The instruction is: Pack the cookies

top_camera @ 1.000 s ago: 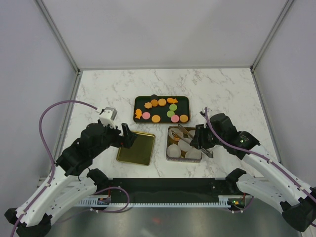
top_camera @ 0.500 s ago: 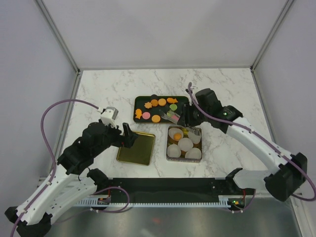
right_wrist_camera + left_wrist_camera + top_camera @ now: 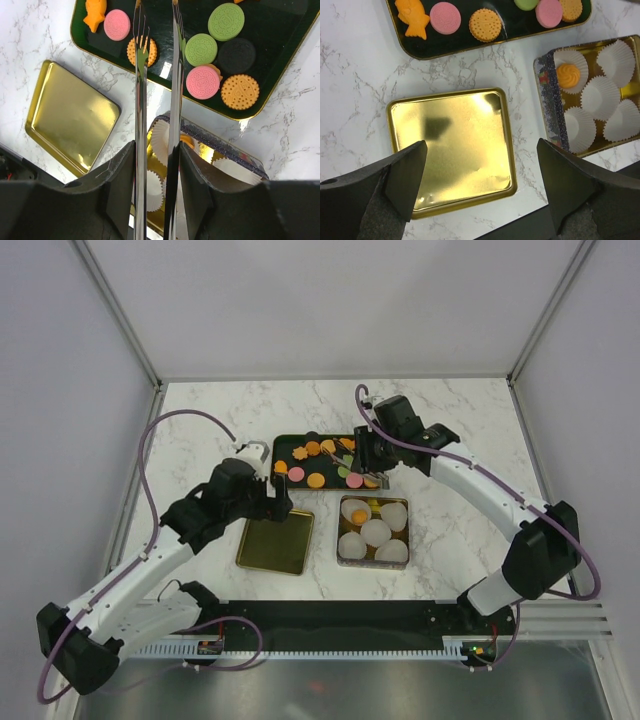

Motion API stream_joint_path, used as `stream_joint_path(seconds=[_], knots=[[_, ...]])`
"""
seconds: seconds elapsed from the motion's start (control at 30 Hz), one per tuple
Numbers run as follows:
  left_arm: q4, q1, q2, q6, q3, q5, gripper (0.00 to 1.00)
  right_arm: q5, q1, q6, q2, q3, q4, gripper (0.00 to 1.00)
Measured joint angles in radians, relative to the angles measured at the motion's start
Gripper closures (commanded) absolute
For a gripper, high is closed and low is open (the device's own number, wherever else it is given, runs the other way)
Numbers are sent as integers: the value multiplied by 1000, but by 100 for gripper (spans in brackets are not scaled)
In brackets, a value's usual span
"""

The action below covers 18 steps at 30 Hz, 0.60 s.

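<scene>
At the marble table's [image 3: 470, 410] left side, the left gripper [image 3: 481, 165] hangs over a square gold lid [image 3: 452, 145]. Its two fingers are spread wide, with nothing between them and nothing touching them. The lid lies flat and bare just in front of a dark tray [image 3: 272, 30], which carries the cookies [image 3: 202, 82]: round ones in pink, green and orange, a dark one, and an orange fish shape at the tray's left end.

Right of the lid stands a gold tin [image 3: 551, 100] lined with white paper cups [image 3: 597, 97]. One orange cookie [image 3: 568, 75] sits in the cup at the tin's far left corner.

Farther right, the right gripper [image 3: 156, 170] is clamped on a pair of metal tongs [image 3: 140, 100] and holds them out over the tray. The tong blades stand slightly apart, with no cookie between them. The forked blade's tip crosses a round orange cookie [image 3: 150, 52] in the wrist view, but contact cannot be judged. The green and pink cookies lie just to the right of the blades, and the fish and a pink round lie to their left.
</scene>
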Motion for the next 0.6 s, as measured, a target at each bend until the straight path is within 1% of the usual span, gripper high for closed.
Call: stream_joint_path(seconds=[0.1,0.13,0.17,0.2,0.23,0.37,0.6], knots=[[27,80,26,6,2,71,0,-6,-1,-9,16,1,-3,54],[33,124,25,5,2,93,0,-13,-2,-10,23,1,-2,55],[36,137,23,5,2,106,0,-25,-2,-10,32,1,-2,55],[42,180,19,5,2,113,0,-39,-2,-10,41,1,0,54],[45,197,16,5,2,122,0,-50,-1,-9,51,0,4,55],[48,210,8,5,2,156,0,-79,4,-6,80,-3,29,53],[48,224,-17,5,2,166,0,-90,39,6,117,-5,63,52]])
